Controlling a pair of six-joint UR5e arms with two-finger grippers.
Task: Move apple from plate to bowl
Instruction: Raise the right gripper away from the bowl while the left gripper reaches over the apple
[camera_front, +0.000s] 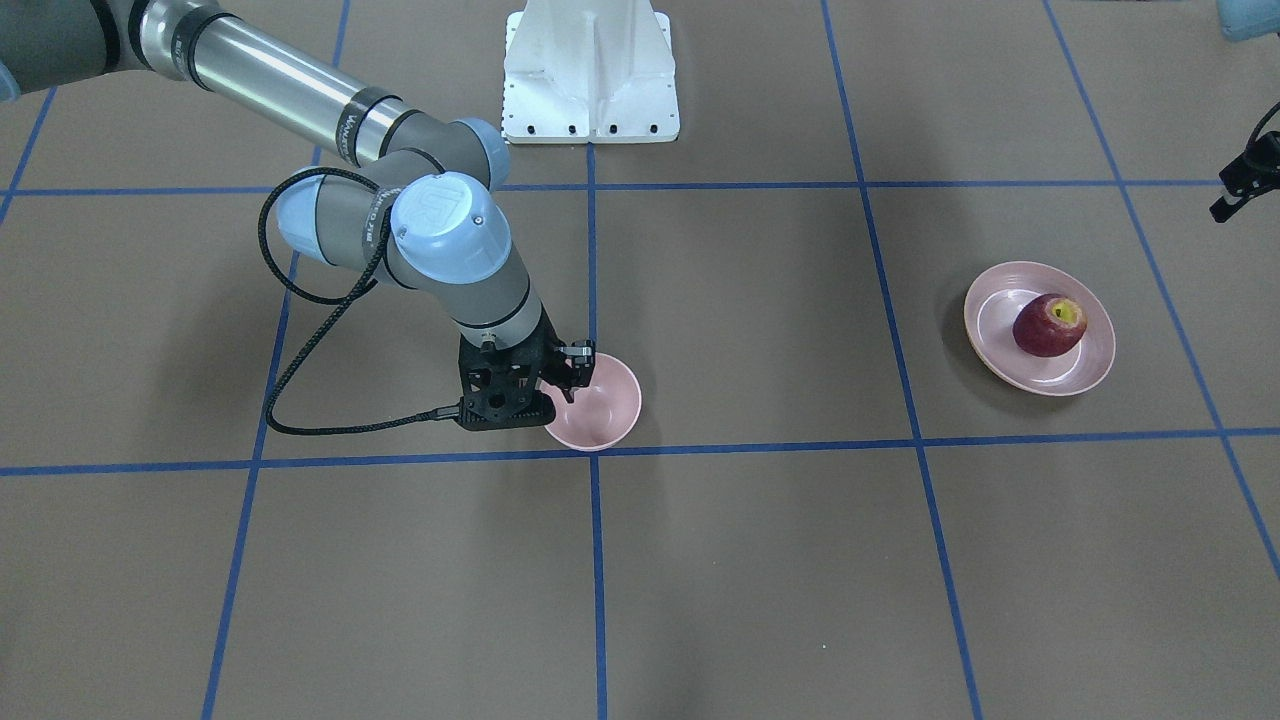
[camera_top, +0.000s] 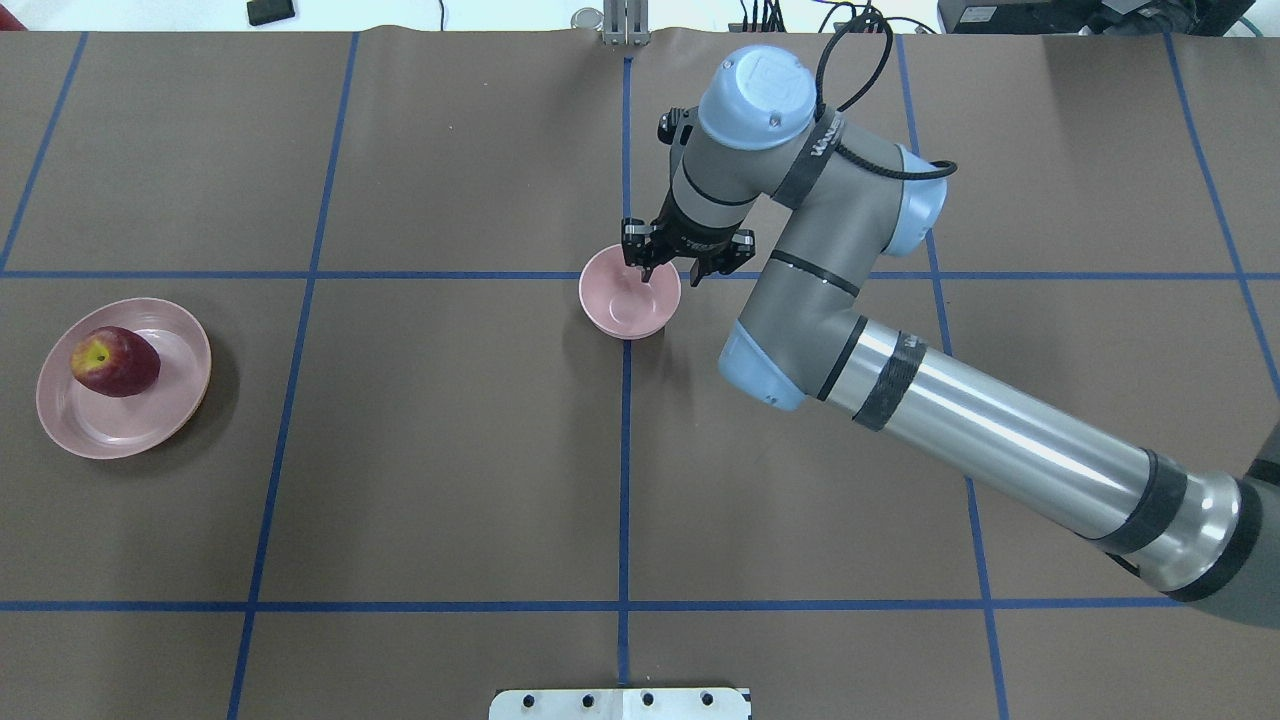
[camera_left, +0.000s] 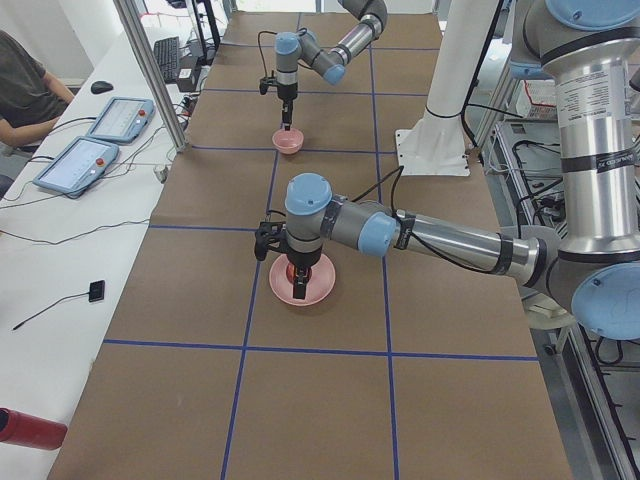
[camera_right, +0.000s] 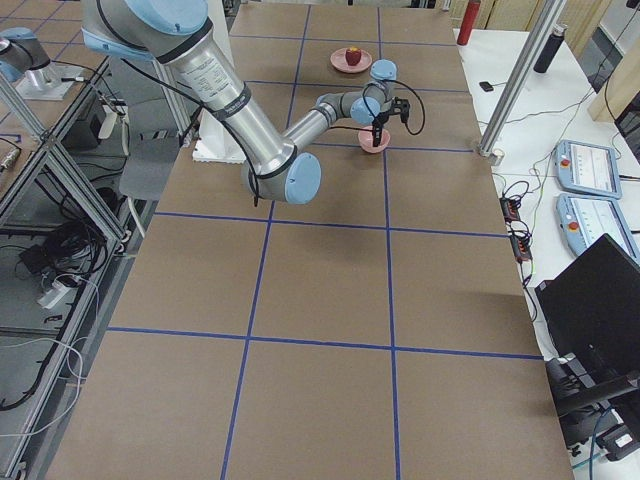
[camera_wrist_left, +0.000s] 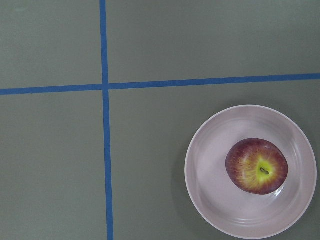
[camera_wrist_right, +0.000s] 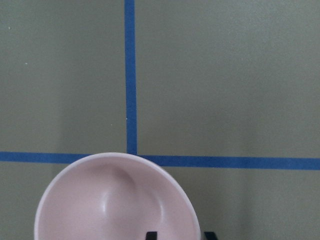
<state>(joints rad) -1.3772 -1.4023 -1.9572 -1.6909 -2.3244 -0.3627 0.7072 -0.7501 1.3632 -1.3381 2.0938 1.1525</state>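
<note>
Overhead exterior gives the surface plainly: a table (camera_top: 450, 450) under brown sheeting, ruled into large squares by blue tape lines (camera_top: 625, 480). Well apart from the right gripper (camera_top: 668, 271), off on its left side, lies the plate (camera_top: 150, 432). The apple (camera_top: 115, 362) rests on it toward the left part, with its yellow stem hollow tipped up. Directly under the right gripper stands the bowl (camera_top: 625, 315), upright, at a crossing of the tape. A white mount (camera_front: 590, 70) is bolted to the table on the robot's side. In the left side view a bench beside the table carries two control pads (camera_left: 118, 118), and a person (camera_left: 25, 85) sits at it.

The left gripper (camera_left: 297, 284) is cut off at the frame's edge in the front-facing view and small and dark in the left side view. I cannot tell whether its fingers are apart or together. In the right wrist view only the right gripper's fingertips (camera_wrist_right: 151, 235) show, at the bottom edge.

The left arm (camera_left: 450, 240) stretches low across the table, its wrist turned down, and its gripper hangs above the plate and apple. The right arm (camera_top: 1000, 440) reaches in from the right, elbow bent, gripper pointing straight down. Its jaws stand apart astride the bowl's rim, one finger inside and one outside. Whether either touches the rim is unclear.
</note>
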